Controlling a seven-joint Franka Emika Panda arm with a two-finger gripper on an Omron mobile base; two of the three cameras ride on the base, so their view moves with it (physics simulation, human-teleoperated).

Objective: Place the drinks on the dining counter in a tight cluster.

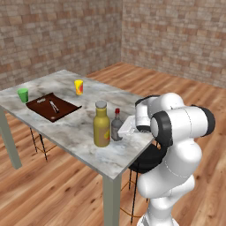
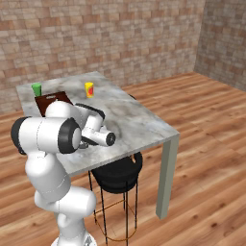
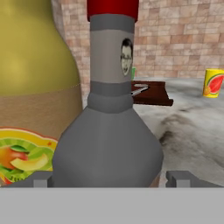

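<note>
A tall yellow bottle (image 1: 101,125) with a grey cap stands near the front corner of the marble dining counter (image 1: 66,130). A shorter dark grey bottle (image 1: 116,126) with a red cap stands right beside it, almost touching. My gripper (image 1: 125,128) is level with the grey bottle's lower body, on its right. In the hand view the grey bottle (image 3: 109,131) sits between the two fingertips (image 3: 41,179), which stand apart on either side of its base. The yellow bottle (image 3: 35,87) is close on its left there. The gripper (image 3: 111,179) is open.
A brown board (image 1: 53,107) with utensils lies mid-counter, a green cup (image 1: 23,94) at the far left edge and a yellow cup (image 1: 79,87) behind. A black stool (image 1: 148,160) stands under the counter's near corner, against my arm. Wooden floor and brick walls surround.
</note>
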